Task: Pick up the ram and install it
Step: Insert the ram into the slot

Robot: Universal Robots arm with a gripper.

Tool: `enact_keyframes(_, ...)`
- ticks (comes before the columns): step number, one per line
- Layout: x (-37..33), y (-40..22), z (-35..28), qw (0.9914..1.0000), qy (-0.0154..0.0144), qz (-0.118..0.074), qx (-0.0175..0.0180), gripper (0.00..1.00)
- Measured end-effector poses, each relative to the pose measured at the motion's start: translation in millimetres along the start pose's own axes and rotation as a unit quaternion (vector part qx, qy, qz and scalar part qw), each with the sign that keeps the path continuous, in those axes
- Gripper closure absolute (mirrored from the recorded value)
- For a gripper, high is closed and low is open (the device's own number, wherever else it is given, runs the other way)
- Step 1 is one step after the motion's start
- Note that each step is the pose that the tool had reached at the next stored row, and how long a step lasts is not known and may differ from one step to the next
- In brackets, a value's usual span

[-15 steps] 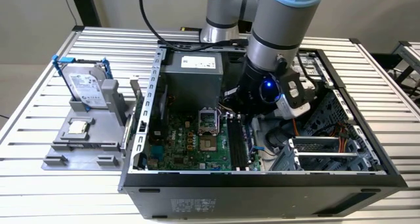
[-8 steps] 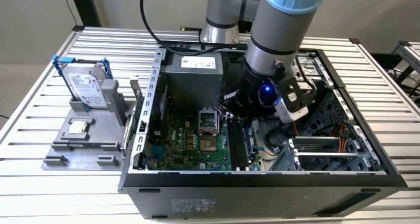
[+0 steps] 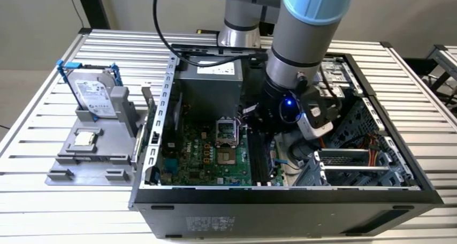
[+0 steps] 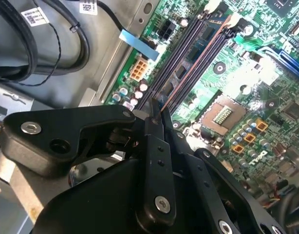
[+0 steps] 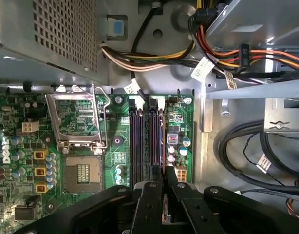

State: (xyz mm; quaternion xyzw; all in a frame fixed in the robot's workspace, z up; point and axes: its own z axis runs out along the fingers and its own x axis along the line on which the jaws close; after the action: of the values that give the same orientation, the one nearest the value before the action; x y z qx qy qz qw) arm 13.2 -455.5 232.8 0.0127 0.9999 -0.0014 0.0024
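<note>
The black pincer [image 4: 157, 114] sits closed on the thin greenish-grey ram stick [image 4: 165, 114], edge-on just above the green motherboard's dark memory slots [image 5: 145, 139]; any tilt could, I judge, jam it beside its slot.

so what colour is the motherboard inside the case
Green, with dark memory slots; the motherboard shows best in the first wrist view.

Grey arm [image 3: 303, 35], pale-blue joint caps

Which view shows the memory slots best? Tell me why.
The first wrist view: the memory slots face the camera squarely. The second wrist view shows them slanting; in the exterior view the arm crowds them.
</note>
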Motion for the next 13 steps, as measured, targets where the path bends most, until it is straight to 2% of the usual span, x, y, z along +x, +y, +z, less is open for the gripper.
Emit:
enact_keyframes(5, -0.3, 0.0, 6.5, 1.00000, 0.0000, 0.002, 0.0000, 1.00)
enact_keyframes(13, -1.4, 1.0, 11.9, 1.00000, 0.0000, 0.003, 0.0001, 1.00)
